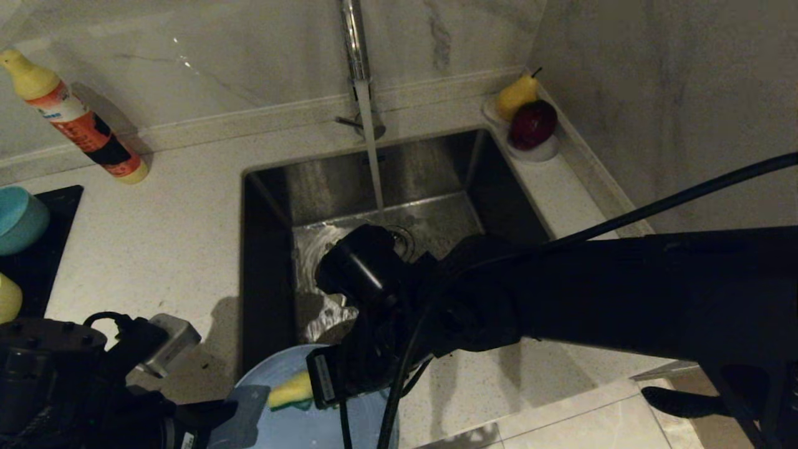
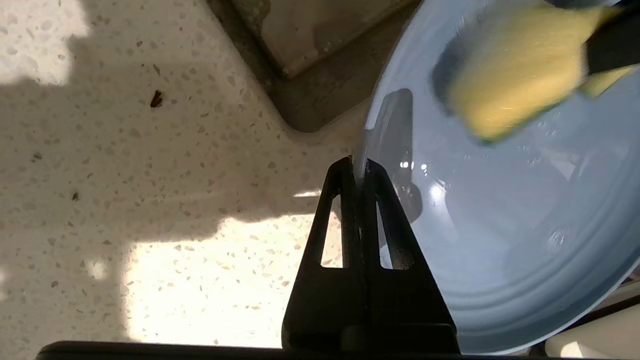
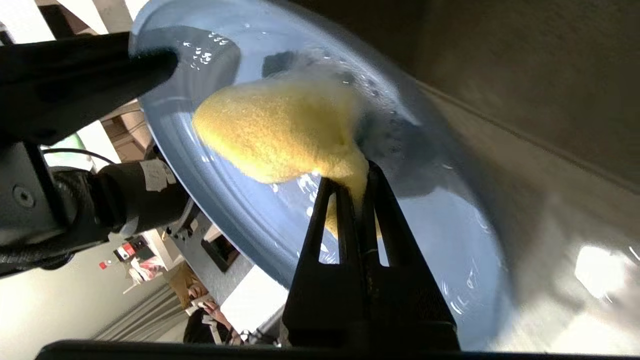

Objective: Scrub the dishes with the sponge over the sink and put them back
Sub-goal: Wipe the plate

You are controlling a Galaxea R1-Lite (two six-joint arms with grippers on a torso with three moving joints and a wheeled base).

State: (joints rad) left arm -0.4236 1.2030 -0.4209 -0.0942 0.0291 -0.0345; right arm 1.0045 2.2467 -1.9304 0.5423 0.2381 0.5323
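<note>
Right wrist view: the right gripper [image 3: 361, 172] is clamped on one end of the sponge [image 3: 280, 132], whose green face is pressed against the wet light-blue plate [image 3: 450, 225]. The plate's rim is pinched by the closed left gripper [image 2: 356, 165] and held at the near edge of the sink [image 1: 436, 181], where water is running from the tap [image 1: 355, 43]. Scrubbing of the plate is judged underway; more wiping strokes are called for next. In the head view both grippers are partly hidden by the arms, and the plate is cut off.
</note>
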